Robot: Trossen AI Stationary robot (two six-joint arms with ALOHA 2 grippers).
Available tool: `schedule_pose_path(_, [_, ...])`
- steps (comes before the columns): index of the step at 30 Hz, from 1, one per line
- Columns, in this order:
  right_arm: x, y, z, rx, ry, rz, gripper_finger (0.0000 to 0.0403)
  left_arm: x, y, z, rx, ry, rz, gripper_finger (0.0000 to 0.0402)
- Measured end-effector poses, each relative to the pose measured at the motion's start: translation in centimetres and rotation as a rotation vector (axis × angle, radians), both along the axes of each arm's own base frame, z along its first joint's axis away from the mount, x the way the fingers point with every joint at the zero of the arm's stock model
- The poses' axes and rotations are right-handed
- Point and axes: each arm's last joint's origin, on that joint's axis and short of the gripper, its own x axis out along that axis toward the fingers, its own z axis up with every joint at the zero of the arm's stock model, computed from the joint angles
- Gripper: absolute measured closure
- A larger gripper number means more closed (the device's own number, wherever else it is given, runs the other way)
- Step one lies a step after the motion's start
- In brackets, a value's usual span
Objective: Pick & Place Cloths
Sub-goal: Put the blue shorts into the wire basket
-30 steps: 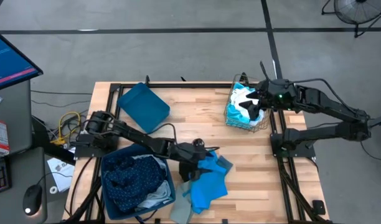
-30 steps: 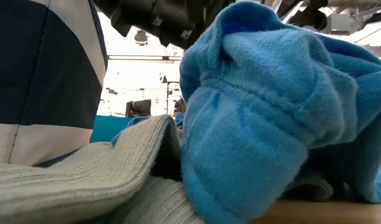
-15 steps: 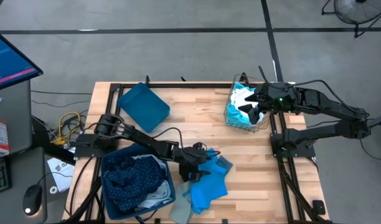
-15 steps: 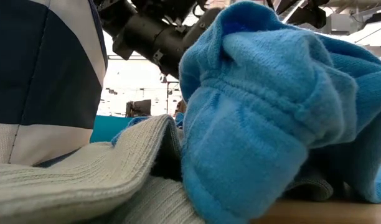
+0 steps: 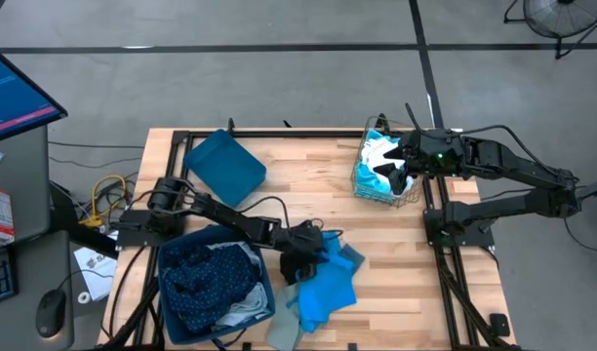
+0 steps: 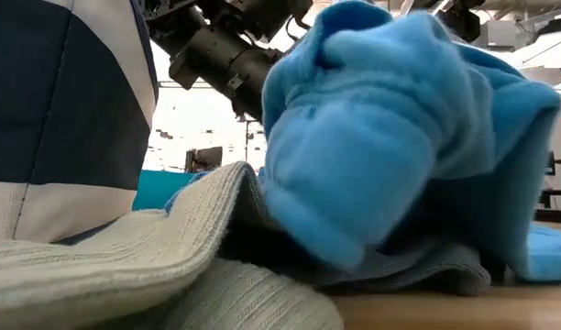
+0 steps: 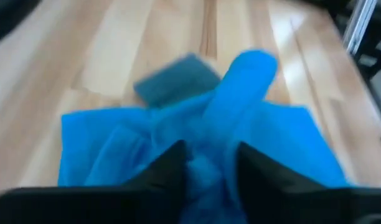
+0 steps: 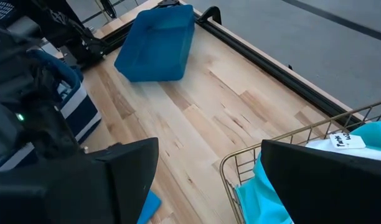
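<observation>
wooden table [image 5: 308, 175] — bright blue cloth [image 7: 253, 124] bunched between left end effector [image 7: 206, 165] fingers

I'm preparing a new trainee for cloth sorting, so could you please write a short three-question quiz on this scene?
1. True or false: the left gripper is down at the bright blue cloth.
2. Where does the turquoise-and-white cloth lie? A) in the wire-mesh basket B) on the bare table C) in the dark-blue bin
3. Fill in: the right gripper hangs, fingers apart, over the ____.

Key: 1 true; 2 A; 3 basket. In the left wrist view the fingers straddle a fold of that cloth.
</observation>
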Motion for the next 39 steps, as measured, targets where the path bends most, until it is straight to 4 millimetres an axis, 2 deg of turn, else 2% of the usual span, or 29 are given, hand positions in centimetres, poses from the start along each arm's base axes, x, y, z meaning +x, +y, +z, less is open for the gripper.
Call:
schedule_pose_path(3, [0.0,0.0,0.0,0.0,0.0,0.0,0.0127,-0.1,0.4,1.9,0.001,-0.052,0.004,0.0371])
schedule_pose_path(4, [0.0,0.0,0.0,0.0,0.0,0.0,0.0127,-0.2,0.7,2.6,0.008,-0.07,0.003,0.0386])
schedule_pose_path(13, [0.0,0.1,0.0,-0.012,0.005,0.019,0.0127,-2.3,3.3,11.8,0.066,-0.312,0.066,0.0401])
schedule_pose_path(16, [0.0,0.3,0.0,-0.016,0.006,0.038,0.0127,-2.8,3.7,12.9,0.112,-0.332,0.06,0.0397])
schedule_pose_path(20, [0.1,0.8,0.0,-0.016,0.006,0.067,0.0127,-2.8,3.7,12.8,0.137,-0.33,0.051,0.0377])
schedule_pose_path(23, [0.1,1.1,0.0,-0.016,0.007,0.086,0.0127,-2.3,3.0,11.4,0.16,-0.298,0.009,0.0346])
schedule_pose_path(27, [0.2,1.3,0.0,-0.016,0.007,0.103,0.0127,-1.4,1.8,9.1,0.154,-0.273,-0.086,0.0286])
schedule_pose_path(32, [0.2,1.4,0.0,-0.017,0.008,0.108,0.0127,-0.4,0.6,6.3,0.148,-0.251,-0.125,0.0189])
schedule_pose_path(36, [0.2,1.4,0.0,-0.017,0.008,0.108,0.0127,0.0,0.6,5.0,0.151,-0.233,-0.126,0.0121])
schedule_pose_path(39, [0.2,1.4,0.0,-0.018,0.009,0.108,0.0127,0.3,0.8,3.9,0.157,-0.208,-0.123,0.0092])
